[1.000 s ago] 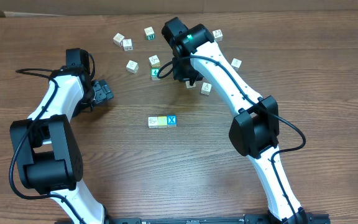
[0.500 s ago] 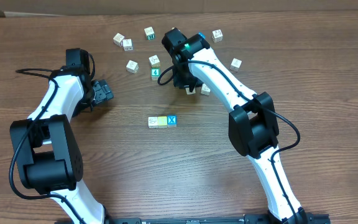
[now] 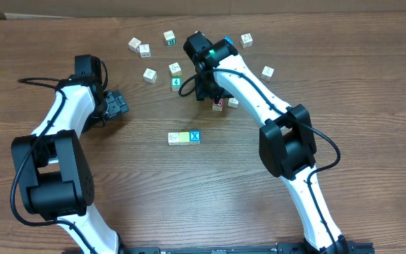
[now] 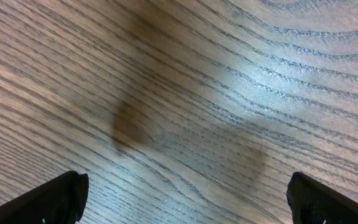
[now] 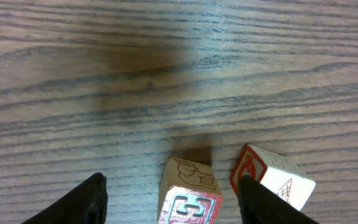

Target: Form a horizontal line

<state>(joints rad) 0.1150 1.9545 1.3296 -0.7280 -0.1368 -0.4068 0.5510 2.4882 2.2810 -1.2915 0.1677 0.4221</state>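
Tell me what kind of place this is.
Probably a robotics lab bench: two white robot arms standing at a wood-grain table, with lettered toy cubes scattered on it.

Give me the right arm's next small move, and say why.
Probably close the right end effector on the red-faced cube: it sits between the open fingers, untouched, while the row of three cubes has room at its blue end. A second cube lies close by one finger, so close slowly.
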